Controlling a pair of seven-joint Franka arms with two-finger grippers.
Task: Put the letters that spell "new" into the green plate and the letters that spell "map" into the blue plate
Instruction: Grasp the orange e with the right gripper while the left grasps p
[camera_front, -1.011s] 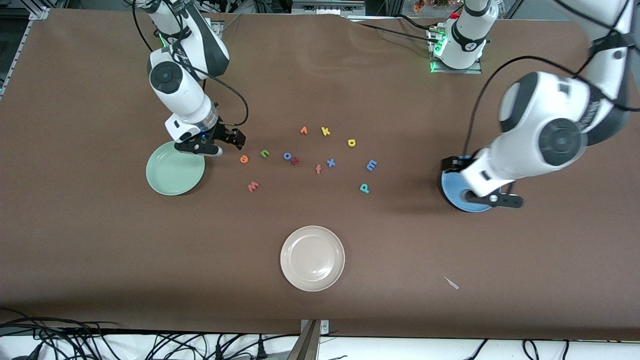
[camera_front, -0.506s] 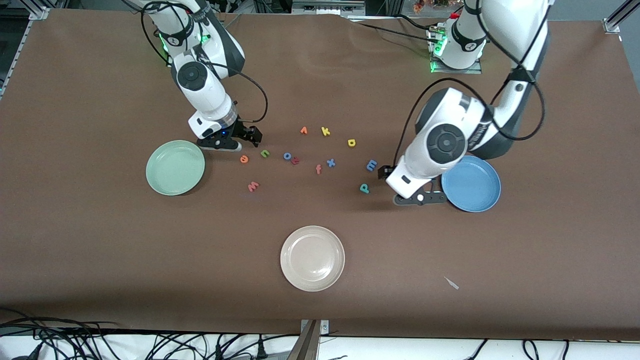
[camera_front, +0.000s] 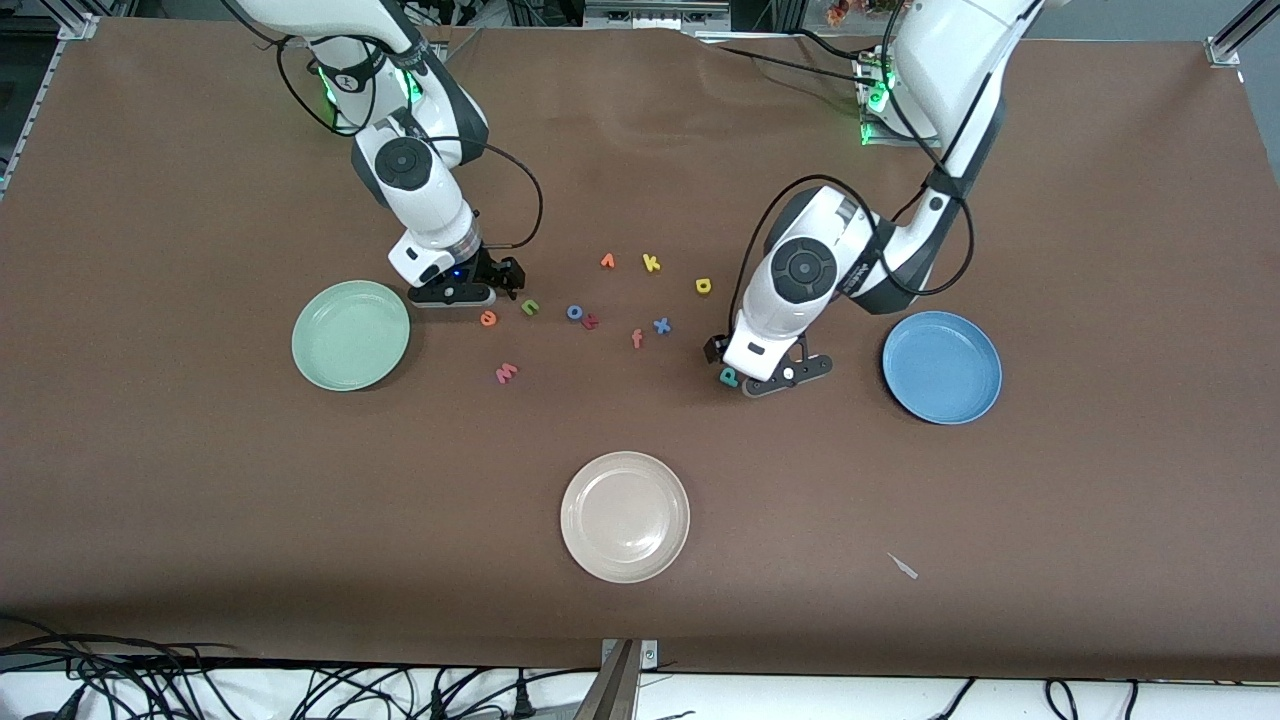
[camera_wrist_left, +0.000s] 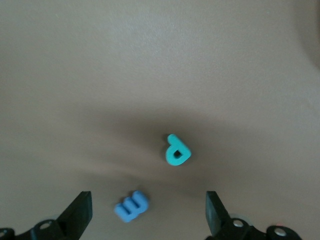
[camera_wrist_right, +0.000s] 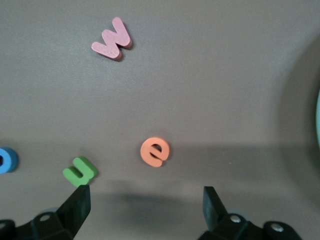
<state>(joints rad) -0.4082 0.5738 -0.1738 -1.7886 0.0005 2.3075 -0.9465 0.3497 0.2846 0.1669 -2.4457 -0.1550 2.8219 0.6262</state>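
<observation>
My left gripper (camera_front: 775, 378) hangs open low over the light blue m (camera_wrist_left: 132, 206), which lies between its fingers. The teal p (camera_front: 729, 376) lies just beside it. A yellow letter (camera_front: 703, 286) sits farther from the front camera. My right gripper (camera_front: 452, 294) stands open between the green plate (camera_front: 350, 335) and the orange e (camera_front: 488, 318), with nothing between its fingers. The green n (camera_front: 530, 307) lies beside the e, and the pinkish w (camera_front: 507, 373) lies nearer the camera. The blue plate (camera_front: 941, 367) lies empty toward the left arm's end.
A cream-white plate (camera_front: 625, 516) sits near the table's front. Other letters lie in the middle: a blue o (camera_front: 575, 312), an orange-red f (camera_front: 637, 339), a blue x (camera_front: 661, 325) and a yellow k (camera_front: 651, 263). A small pale scrap (camera_front: 903, 566) lies nearer the camera than the blue plate.
My left arm has swung from over the blue plate to over the m and p. My right gripper has moved off the green plate's rim toward the e. Both stay open.
</observation>
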